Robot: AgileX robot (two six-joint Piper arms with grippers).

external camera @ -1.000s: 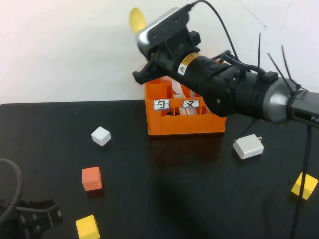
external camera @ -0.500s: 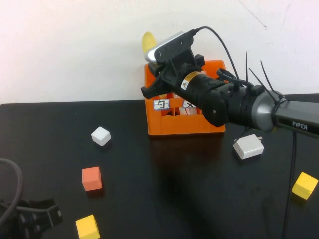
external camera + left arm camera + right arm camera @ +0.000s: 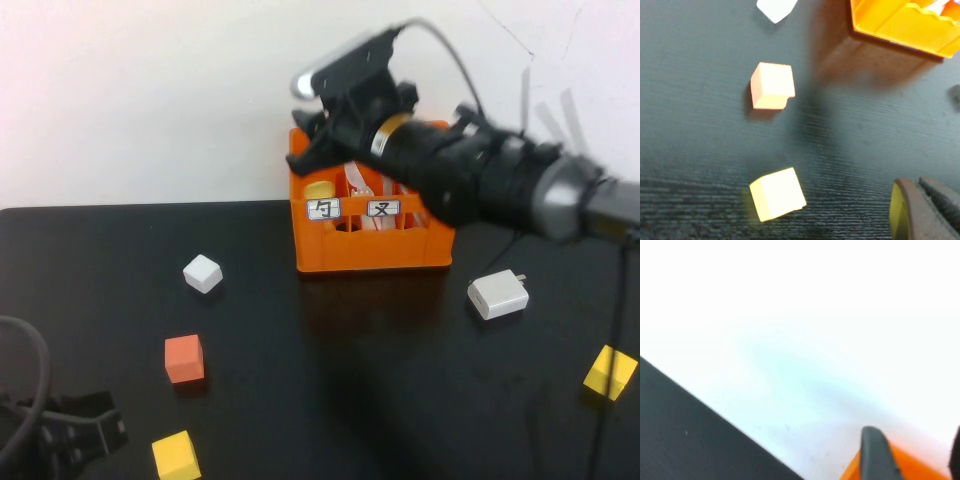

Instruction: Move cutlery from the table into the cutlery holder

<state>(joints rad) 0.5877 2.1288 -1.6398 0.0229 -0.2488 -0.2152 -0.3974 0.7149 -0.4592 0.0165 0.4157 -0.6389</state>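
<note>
The orange cutlery holder (image 3: 370, 245) stands on the black table (image 3: 350, 360) by the white wall. The pale yellow spoon (image 3: 318, 188) sits in its left compartment, with only its top showing. Whitish utensils stand in the middle compartment; I cannot pick out the fork. My right gripper (image 3: 312, 145) hovers over the holder's left end. In the right wrist view the right gripper (image 3: 915, 455) is open and empty, with the holder's orange rim (image 3: 854, 473) below it. My left gripper (image 3: 70, 435) hangs raised at the near left corner, fingers together (image 3: 920, 210).
A white cube (image 3: 202, 273), an orange cube (image 3: 184, 359) and a yellow cube (image 3: 175, 456) lie left of the holder. A white charger (image 3: 498, 295) and another yellow cube (image 3: 610, 372) lie to the right. The left wrist view shows the orange cube (image 3: 772, 85) and yellow cube (image 3: 777, 193).
The right arm lowered the yellow spoon from above the holder into the left compartment and let it go. The left arm has not moved.
</note>
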